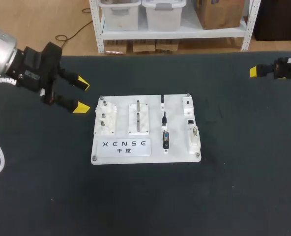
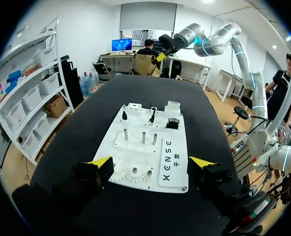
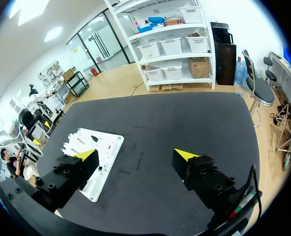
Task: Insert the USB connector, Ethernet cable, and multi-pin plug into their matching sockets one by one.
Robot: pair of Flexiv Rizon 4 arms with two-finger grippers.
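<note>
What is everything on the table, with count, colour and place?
Table: one, black, under everything.
Board: one, white, mid-table.
Plugs: three, dark, lined up on the board beside the sockets.
Sockets: three, in white blocks, board's right edge.
Peg blocks: two, white, board's left half.
Label: one, white, board's front left.
Left tool: one, yellow tips, open, left of the board.
Right tool: one, yellow tips, open, over the table's far right.

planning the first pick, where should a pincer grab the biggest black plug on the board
Probably its two long sides, coming straight down: the plug lies flat on the board, long axis running front to back, with bare board either side.
</note>
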